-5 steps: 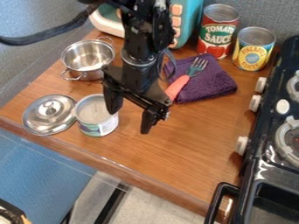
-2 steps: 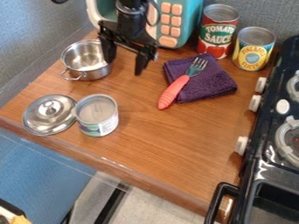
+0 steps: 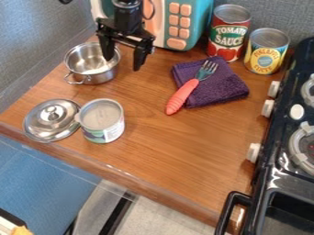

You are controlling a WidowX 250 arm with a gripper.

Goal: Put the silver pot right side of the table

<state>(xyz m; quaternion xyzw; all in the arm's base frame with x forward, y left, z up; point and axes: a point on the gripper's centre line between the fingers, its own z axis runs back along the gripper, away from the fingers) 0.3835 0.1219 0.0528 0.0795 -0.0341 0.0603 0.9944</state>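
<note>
Camera view: one finger of the released, spread claw [image 3: 123, 64] overlaps the silver pot [image 3: 86, 58], the other hangs beside it.

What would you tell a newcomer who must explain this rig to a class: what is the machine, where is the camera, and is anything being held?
The machine is a black robot arm with a two-fingered tool. Every picture comes from one fixed camera, looking down at a slant. On the wooden table are a silver pot, a metal lid, three cans, and a fork partly on a purple cloth. The tool is open by the pot's rim, holding nothing.
</note>
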